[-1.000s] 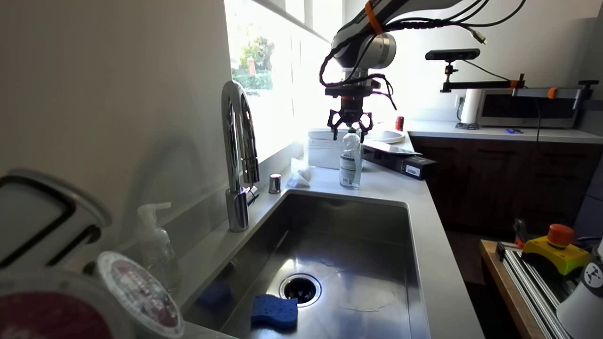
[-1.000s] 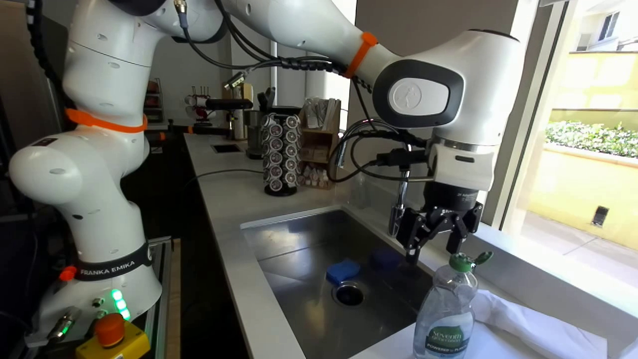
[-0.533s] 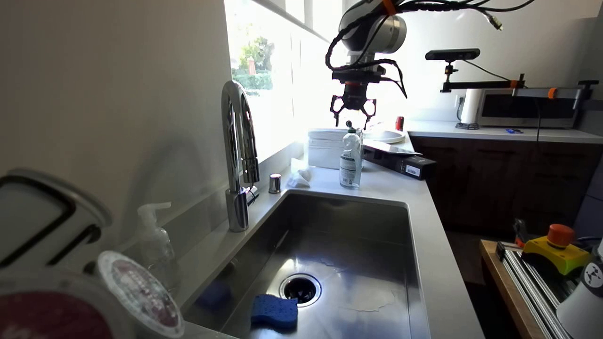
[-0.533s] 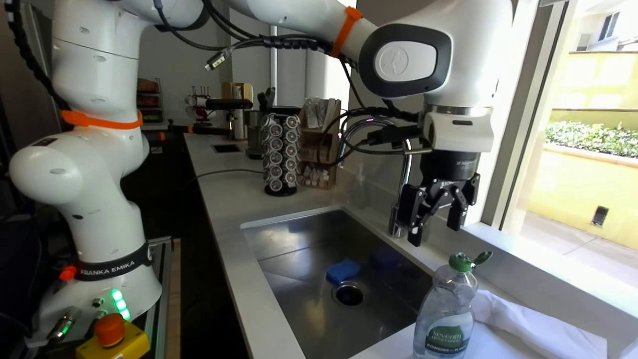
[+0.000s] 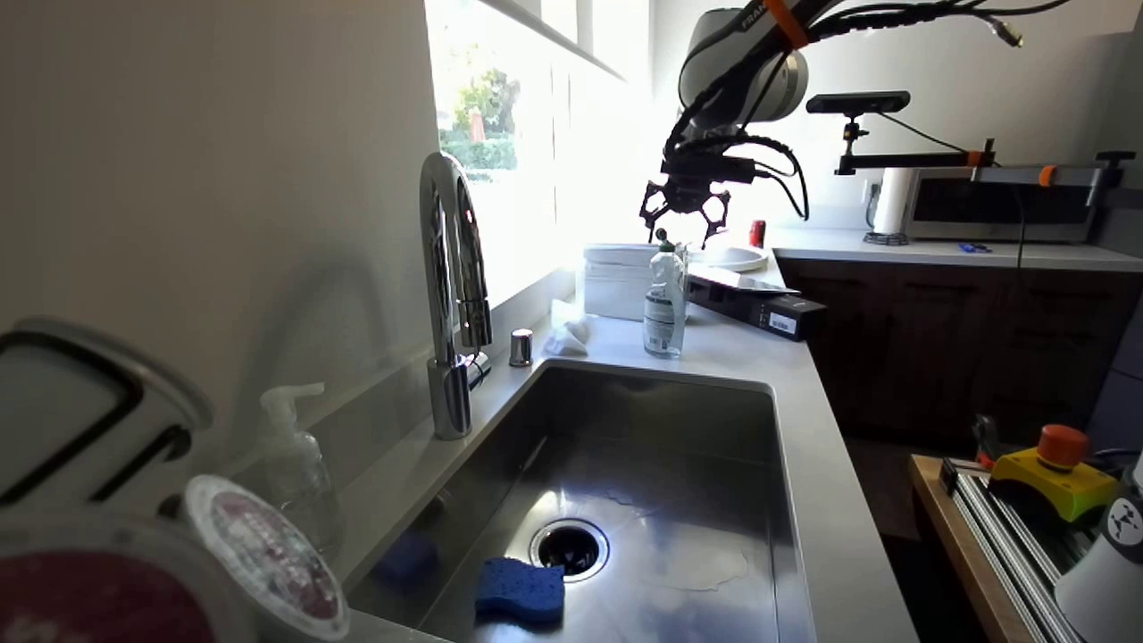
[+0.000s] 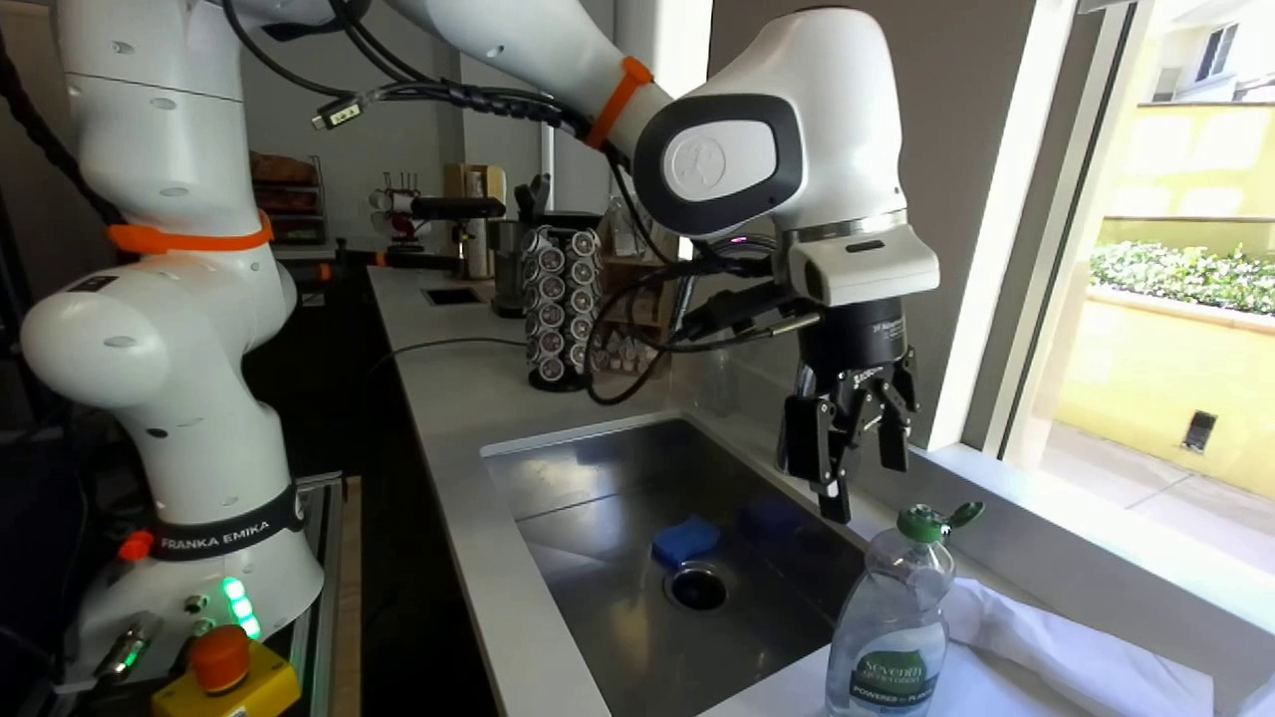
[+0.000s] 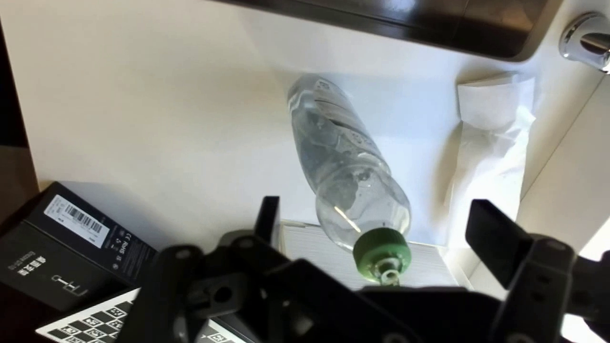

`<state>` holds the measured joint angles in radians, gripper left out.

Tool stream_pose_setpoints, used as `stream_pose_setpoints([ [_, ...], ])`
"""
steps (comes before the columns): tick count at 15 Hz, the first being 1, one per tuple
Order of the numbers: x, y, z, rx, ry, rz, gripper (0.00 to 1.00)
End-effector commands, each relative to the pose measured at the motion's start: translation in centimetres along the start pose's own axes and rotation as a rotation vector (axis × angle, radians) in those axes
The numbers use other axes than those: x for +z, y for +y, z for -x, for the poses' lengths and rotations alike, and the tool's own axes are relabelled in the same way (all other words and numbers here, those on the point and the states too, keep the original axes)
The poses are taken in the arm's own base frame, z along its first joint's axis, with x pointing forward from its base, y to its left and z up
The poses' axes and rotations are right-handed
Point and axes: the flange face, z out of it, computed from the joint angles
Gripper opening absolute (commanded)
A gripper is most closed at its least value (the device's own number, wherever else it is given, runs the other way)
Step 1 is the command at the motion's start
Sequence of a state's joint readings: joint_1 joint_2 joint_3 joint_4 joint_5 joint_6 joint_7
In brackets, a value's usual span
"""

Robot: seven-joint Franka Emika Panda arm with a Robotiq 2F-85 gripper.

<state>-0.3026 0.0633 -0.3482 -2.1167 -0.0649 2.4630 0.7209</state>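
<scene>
in an exterior view, the gripper (image 6: 865, 488) hangs with jaws spread wide, the green-capped clear bottle (image 6: 892, 637) standing upright just below it, untouched. in the wrist view, a white packet (image 7: 493, 138) lies past one finger and a black box (image 7: 55, 267) past the other.

This is a kitchen. The gripper (image 6: 865, 485) hangs above a counter (image 5: 746, 354), with a bottle of dish soap (image 6: 890, 632) close by. Lower than the gripper and off to one side, a metal sink (image 5: 665, 500) is set into that counter, with a tall tap (image 5: 438, 295) beside it and a blue sponge (image 5: 521, 589) inside. Across the sink from the gripper stands a rack of coffee pods (image 6: 561, 307). Well apart from the gripper, dark cupboards (image 5: 938, 335) carry another counter (image 5: 830, 243) with a microwave (image 5: 991, 208) and a paper roll (image 5: 893, 204).
</scene>
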Motion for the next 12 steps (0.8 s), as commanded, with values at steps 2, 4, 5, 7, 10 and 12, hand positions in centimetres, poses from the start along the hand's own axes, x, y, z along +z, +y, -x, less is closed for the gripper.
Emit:
stream_pose_setpoints([
  [2,1.5,2.0,3.6,-0.115,0.093,-0.050,1.00],
  [4,1.8,1.3,2.4,-0.091,0.085,-0.039,1.00],
  [5,2.3,1.5,3.0,-0.108,0.095,-0.042,1.00],
  [7,2.8,1.7,3.5,-0.120,0.097,-0.041,1.00],
  [10,3.4,1.6,3.5,-0.145,0.138,-0.031,1.00],
  [12,4.8,2.0,4.1,-0.222,0.179,-0.037,1.00],
])
